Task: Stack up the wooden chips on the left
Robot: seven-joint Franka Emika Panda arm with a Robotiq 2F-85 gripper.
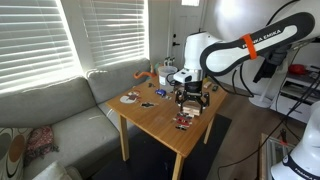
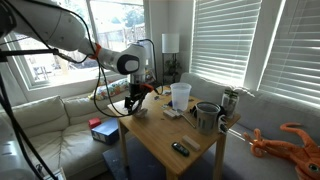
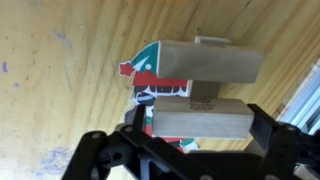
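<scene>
- Beside the white cup (image 2: 180, 95), the gripper (image 2: 133, 106) hangs low over the wooden table (image 2: 165, 133).
- Under the gripper, so near the cup but apart from it, the wooden chips (image 3: 203, 63) lie flat. The wrist view shows two pale tan pieces side by side with another tan piece showing in the gap between them.
- The fingers (image 3: 275, 135) are released, spread wider than the nearer chip, and hold nothing.
- Small red, green and white items (image 3: 145, 72) touch the chips' ends.
- A metal mug (image 2: 207, 117) stands near the cup, on the side away from the gripper.
</scene>
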